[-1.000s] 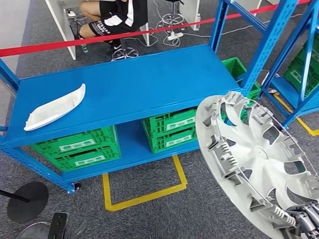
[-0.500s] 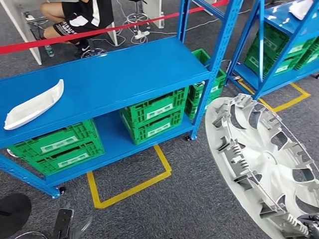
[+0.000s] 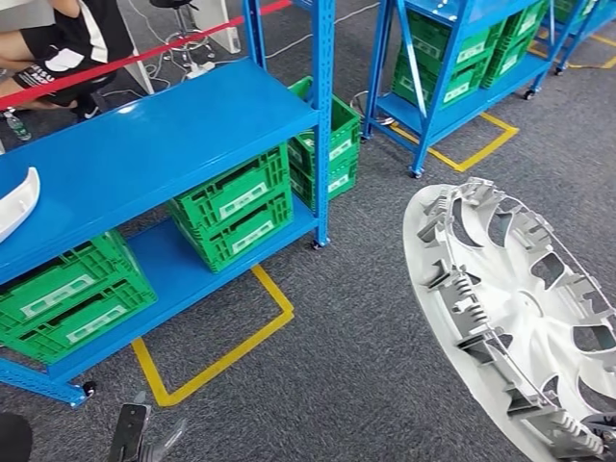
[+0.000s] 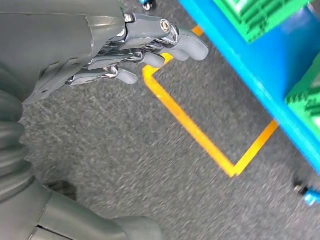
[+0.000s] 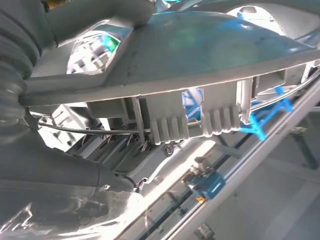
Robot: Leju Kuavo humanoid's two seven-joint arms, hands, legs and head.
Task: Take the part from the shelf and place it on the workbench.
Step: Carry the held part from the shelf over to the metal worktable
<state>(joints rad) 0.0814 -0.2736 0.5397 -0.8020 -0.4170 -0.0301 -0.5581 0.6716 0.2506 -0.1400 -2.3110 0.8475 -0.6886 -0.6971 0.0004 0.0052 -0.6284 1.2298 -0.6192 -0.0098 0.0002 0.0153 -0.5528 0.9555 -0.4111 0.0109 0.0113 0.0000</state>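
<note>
In your head view, the part, a big silver-white wheel cover, sits at about 4 o'clock, its ribbed inner side with clips and a wire ring facing you, held tilted above the grey carpet. Its lowest edge at 5 o'clock meets the dark fingers of the right hand, which is mostly cut off by the frame corner. At 10 o'clock you see the blue shelf, with green crates on its lower level and a white curved piece on its top board at 9 o'clock. A red tape barrier runs behind it, and a seated person is at 11 o'clock. A second blue rack with more green crates stands at 1 o'clock. Yellow floor tape marks a bay at 7 o'clock.

In your left wrist view, the left hand holds nothing; its fingers are stretched out, loosely side by side, above the carpet and an angle of yellow tape.

In your right wrist view, the wheel cover's rim fills the frame, clips and wire ring close up. The thumb lies over its outer face and the fingers come in under its rim, so the right hand grips the part.
</note>
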